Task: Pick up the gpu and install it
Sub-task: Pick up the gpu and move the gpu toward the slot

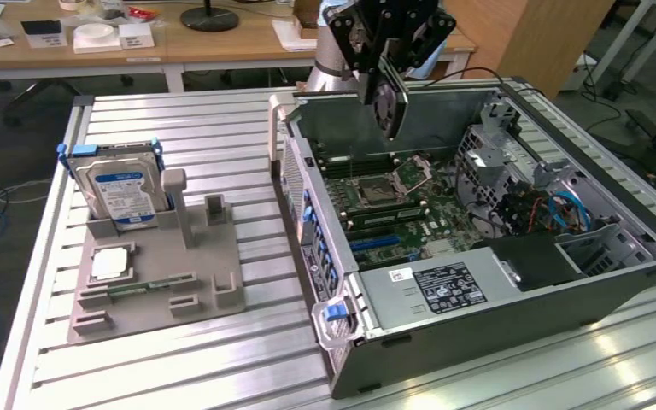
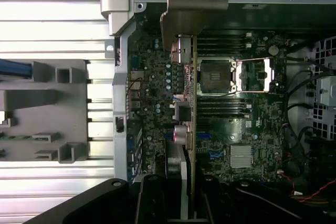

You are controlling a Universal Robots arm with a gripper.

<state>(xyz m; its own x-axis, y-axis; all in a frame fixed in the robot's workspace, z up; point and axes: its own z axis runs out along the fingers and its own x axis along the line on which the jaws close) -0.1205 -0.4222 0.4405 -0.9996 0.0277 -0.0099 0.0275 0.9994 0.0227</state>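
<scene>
Nearest, the print on the power supply (image 1: pixel 448 286) sticker can't be made out. On the exterior view's left a hard drive (image 1: pixel 123 192), blue-white label unreadable too, is parked upright in a grey holder (image 1: pixel 208 295). Farther back the gpu (image 1: pixel 389 98) is clamped in the claw (image 1: pixel 388 61), held on edge above the open case (image 1: pixel 511 333), probably so its bottom edge is pointed at the motherboard (image 1: pixel 402 213) slots.

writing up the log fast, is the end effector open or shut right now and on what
end effector: closed on the graphics card, holding it on edge above the open computer case.
</scene>
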